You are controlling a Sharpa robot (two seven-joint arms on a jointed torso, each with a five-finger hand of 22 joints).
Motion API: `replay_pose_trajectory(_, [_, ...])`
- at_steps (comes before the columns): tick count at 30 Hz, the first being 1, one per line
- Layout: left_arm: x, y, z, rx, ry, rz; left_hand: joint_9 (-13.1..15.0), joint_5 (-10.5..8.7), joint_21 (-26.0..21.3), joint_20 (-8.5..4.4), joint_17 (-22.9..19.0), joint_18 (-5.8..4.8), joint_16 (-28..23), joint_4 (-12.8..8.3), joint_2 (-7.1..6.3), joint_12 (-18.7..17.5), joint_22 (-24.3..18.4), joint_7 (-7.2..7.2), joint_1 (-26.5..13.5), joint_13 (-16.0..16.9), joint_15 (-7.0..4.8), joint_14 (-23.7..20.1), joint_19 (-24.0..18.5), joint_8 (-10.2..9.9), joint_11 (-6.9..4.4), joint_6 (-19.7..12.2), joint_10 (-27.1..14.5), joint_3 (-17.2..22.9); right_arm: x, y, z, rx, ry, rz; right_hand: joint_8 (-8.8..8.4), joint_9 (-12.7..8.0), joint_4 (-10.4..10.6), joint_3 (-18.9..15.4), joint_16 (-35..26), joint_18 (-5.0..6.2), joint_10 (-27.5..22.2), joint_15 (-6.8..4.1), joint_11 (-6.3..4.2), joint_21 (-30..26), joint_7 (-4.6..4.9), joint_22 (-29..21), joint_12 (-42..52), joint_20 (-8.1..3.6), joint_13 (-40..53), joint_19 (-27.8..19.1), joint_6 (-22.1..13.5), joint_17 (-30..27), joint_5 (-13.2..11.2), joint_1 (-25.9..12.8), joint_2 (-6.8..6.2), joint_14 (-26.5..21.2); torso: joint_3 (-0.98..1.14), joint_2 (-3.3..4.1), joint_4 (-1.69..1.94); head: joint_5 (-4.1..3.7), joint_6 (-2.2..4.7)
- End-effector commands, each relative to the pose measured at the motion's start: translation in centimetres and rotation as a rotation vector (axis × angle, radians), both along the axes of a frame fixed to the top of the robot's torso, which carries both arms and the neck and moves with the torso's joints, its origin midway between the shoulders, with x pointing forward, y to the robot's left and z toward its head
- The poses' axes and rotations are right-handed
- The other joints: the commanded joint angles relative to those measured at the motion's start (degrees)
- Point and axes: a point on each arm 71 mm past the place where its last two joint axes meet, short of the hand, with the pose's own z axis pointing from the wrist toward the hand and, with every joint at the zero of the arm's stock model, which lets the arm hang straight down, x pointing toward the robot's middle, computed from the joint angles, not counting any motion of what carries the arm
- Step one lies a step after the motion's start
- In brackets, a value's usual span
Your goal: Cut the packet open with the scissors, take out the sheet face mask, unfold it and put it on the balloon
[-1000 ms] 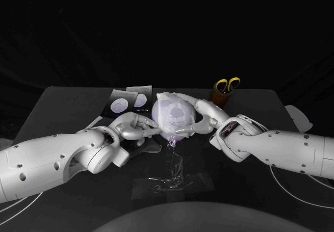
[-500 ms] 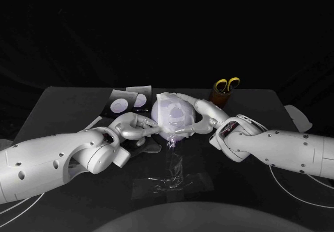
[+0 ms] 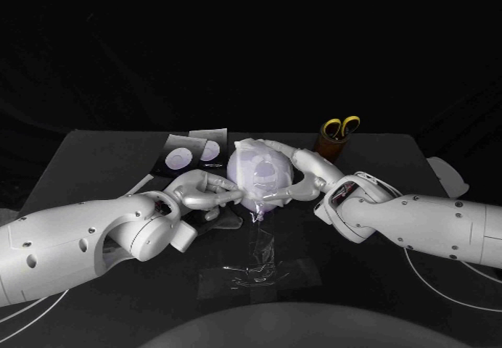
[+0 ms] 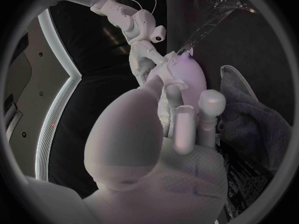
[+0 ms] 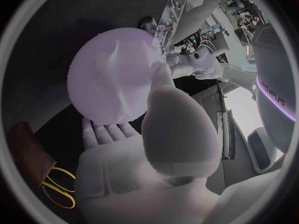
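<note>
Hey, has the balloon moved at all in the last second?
No. The balloon keeps the same gap to the brown scissors holder on its right in the head view.

The left arm (image 3: 73,246) and right arm (image 3: 445,225) wear glossy white shells dotted with dark screw holes. The left robot hand (image 3: 204,192) and right robot hand (image 3: 301,174) are silver, with rounded fingertips. A dark panel (image 3: 345,192) marks the right wrist; thin white cables (image 3: 421,268) trail beneath.

You see a pale lilac balloon (image 3: 249,161) upright at mid-table, with a wrinkled sheet mask (image 5: 121,59) clinging to it. Yellow-handled scissors (image 3: 341,128) stand handles-up behind right. The packet (image 3: 180,156) lies flat behind left.
</note>
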Motion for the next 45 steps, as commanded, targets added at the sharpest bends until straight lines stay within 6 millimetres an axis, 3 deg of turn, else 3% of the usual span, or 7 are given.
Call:
replay_pose_trajectory(1, [-0.2, -0.5, 0.1, -0.048, 0.040, -0.012, 0.07, -0.12, 0.36, -0.02, 0.17, -0.55, 0.39, 0.35, -0.25, 0.59, 0.37, 0.12, -0.80, 0.65, -0.03, 1.14, 0.41, 0.32, 0.03, 0.30, 0.52, -0.60, -0.3, 0.3, -0.5, -0.018, 0.032, 0.025, 0.23, 0.05, 0.04, 0.30, -0.03, -0.96, -0.40, 0.13, 0.10, 0.09, 8.86, -0.06, 0.22, -0.06, 0.05, 0.23, 0.26, -0.05, -0.32, -0.07, 0.34, -0.43, -0.01, 0.01, -0.02, -0.02, 0.00])
replay_pose_trajectory(18, [-0.4, -0.6, -0.3, -0.038, 0.101, 0.015, 0.09, -0.11, 1.45, -0.08, 0.77, -0.85, 0.74, 1.57, -0.69, 2.51, 1.87, 0.24, -2.71, 2.43, 0.33, 1.57, 1.54, 0.20, 0.56, 0.39, 1.82, -3.24, -0.3, 0.2, -0.5, -0.018, 0.033, 0.025, 0.25, 0.06, 0.04, 0.31, -0.04, -0.99, -0.44, 0.15, 0.12, 0.09, 8.86, -0.10, 0.21, -0.06, 0.05, 0.20, 0.31, -0.09, -0.33, -0.09, 0.36, -0.50, -0.02, 0.01, -0.01, -0.10, 0.01])
replay_pose_trajectory(22, [-0.4, -0.7, -0.3, -0.031, 0.106, 0.021, 0.32, -0.10, 1.63, -0.07, 1.02, -0.88, 0.85, 1.02, 0.77, 3.03, 2.09, -0.04, -0.95, 3.05, 0.27, 1.72, 1.74, 0.62, 0.37, 1.24, 2.28, -2.65, -0.3, 0.2, -0.5, -0.018, 0.033, 0.025, 0.30, 0.16, 0.04, 0.31, -0.04, -1.01, -0.42, 0.17, 0.13, 0.09, 8.86, -0.10, 0.22, -0.06, 0.05, 0.21, 0.49, -0.09, -0.33, -0.10, 0.35, -0.49, -0.02, 0.01, -0.01, -0.09, 0.00])
replay_pose_trajectory(23, [-0.4, -0.7, -0.3, -0.030, 0.107, 0.025, 0.50, -0.08, 1.86, -0.13, 1.30, -0.92, 0.96, 0.04, 2.57, 3.41, 2.42, -0.43, 1.55, 3.60, -0.09, 1.87, 1.99, 0.99, -0.02, 1.99, 2.74, -1.12, -0.3, 0.3, -0.5, -0.018, 0.033, 0.025, 0.30, 0.16, 0.04, 0.31, -0.04, -1.02, -0.42, 0.17, 0.13, 0.09, 8.86, -0.10, 0.22, -0.06, 0.05, 0.21, 0.50, -0.09, -0.33, -0.10, 0.35, -0.49, -0.02, 0.01, -0.01, -0.09, 0.00])
replay_pose_trajectory(26, [-0.4, -0.6, -0.3, -0.027, 0.106, 0.043, 0.99, -0.05, 2.16, -0.30, 1.59, -0.98, 1.07, -1.43, 4.80, 3.84, 2.83, -1.01, 4.62, 4.45, -0.59, 2.05, 2.30, 1.88, -0.59, 3.64, 3.36, 1.26, -0.3, 0.3, -0.5, -0.018, 0.033, 0.026, 0.30, 0.16, 0.04, 0.31, -0.04, -1.02, -0.42, 0.17, 0.13, 0.09, 8.86, -0.10, 0.22, -0.06, 0.05, 0.21, 0.50, -0.09, -0.33, -0.10, 0.35, -0.49, 0.00, 0.00, 0.00, -0.08, -0.04])
replay_pose_trajectory(30, [-0.2, -0.5, -0.3, -0.025, 0.101, 0.064, 1.63, -0.05, 2.60, -0.54, 1.94, -1.08, 1.20, -2.45, 5.76, 4.83, 3.41, -1.05, 5.91, 6.22, -0.88, 2.25, 2.71, 2.65, -0.86, 4.53, 4.77, 3.06, -0.3, 0.2, -0.5, -0.018, 0.033, 0.026, 0.30, 0.16, 0.04, 0.31, -0.04, -1.02, -0.42, 0.17, 0.13, 0.09, 8.86, -0.10, 0.22, -0.06, 0.05, 0.21, 0.50, -0.09, -0.33, -0.10, 0.35, -0.49, 0.01, 0.02, 0.00, -0.09, -0.07])
replay_pose_trajectory(45, [-0.1, 0.5, -0.3, -0.024, 0.096, 0.096, 8.46, -0.06, 3.42, -1.22, 2.11, -1.28, 1.29, -3.56, 1.98, 9.04, 4.57, -1.98, 0.65, 12.51, -1.49, 2.60, 3.22, 6.63, -1.54, 3.52, 9.87, 12.10, -0.3, 0.1, -0.5, -0.019, 0.034, 0.024, 0.30, 0.16, 0.04, 0.31, -0.04, -1.02, -0.42, 0.17, 0.13, 0.09, 8.86, -0.10, 0.22, -0.06, 0.05, 0.21, 0.50, -0.09, -0.33, -0.10, 0.35, -0.49, -0.03, 0.01, 0.01, -0.20, -0.15])
